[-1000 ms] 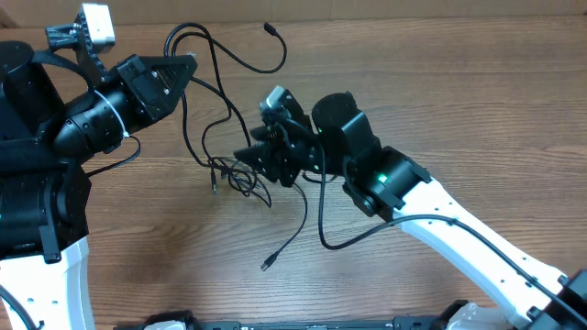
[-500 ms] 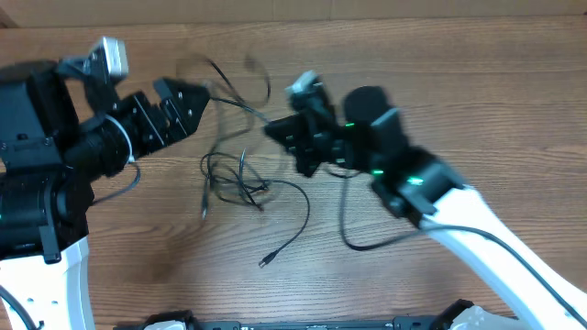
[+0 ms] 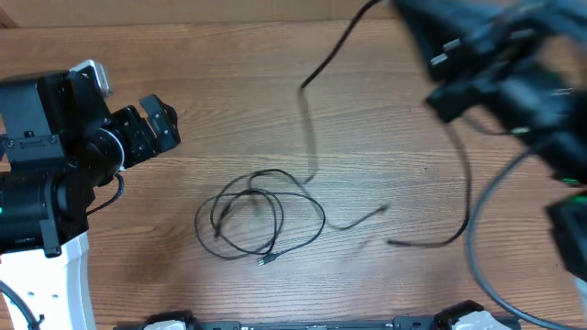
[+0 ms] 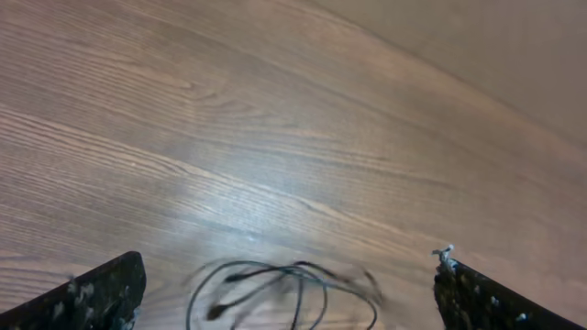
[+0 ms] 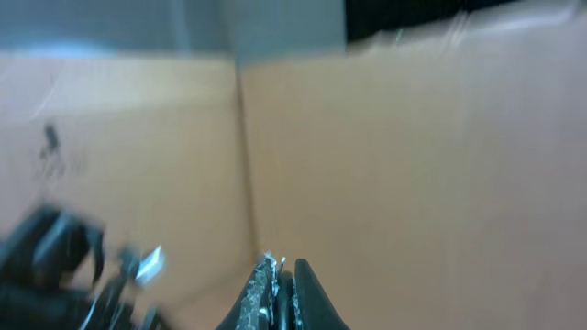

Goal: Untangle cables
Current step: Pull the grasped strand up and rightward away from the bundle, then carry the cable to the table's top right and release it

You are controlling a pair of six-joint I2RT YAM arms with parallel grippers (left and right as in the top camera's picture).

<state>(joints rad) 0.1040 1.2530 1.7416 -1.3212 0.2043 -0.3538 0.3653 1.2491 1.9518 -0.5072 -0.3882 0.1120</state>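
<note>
The left gripper point(image 3: 170, 126) is now standing with its jaws spread wide and empty near the left edge of the tabletop point(image 3: 229, 73), having let go of the cord it was pinching 1 second ago and drawn back. The right gripper point(image 5: 278, 275) is showing its 2 fingers pressed together in its wrist view. It has swung up and away toward the far right corner, where it is blurring in the overhead view. 2 strands are hanging from that arm, one over the middle of the tabletop and one further right, so the shut jaws are most likely pinching them, though the pinch itself is not showing. The rest of the cables are lying as a loose coil point(image 3: 266, 215) of 2 or 3 loops near the front edge, a small plug end pointing toward that edge. The tight knot that was sitting between the 2 grippers is no longer there. The bundle is opening out, which is reading as real progress on the task. Whether the middle strand's lower end is clear of the coil is hard to tell, since it is smearing just where the 2 are meeting. No containers are appearing in any view. The right wrist camera is facing plain cardboard panels, with part of a black arm blurring at the lower left.
</note>
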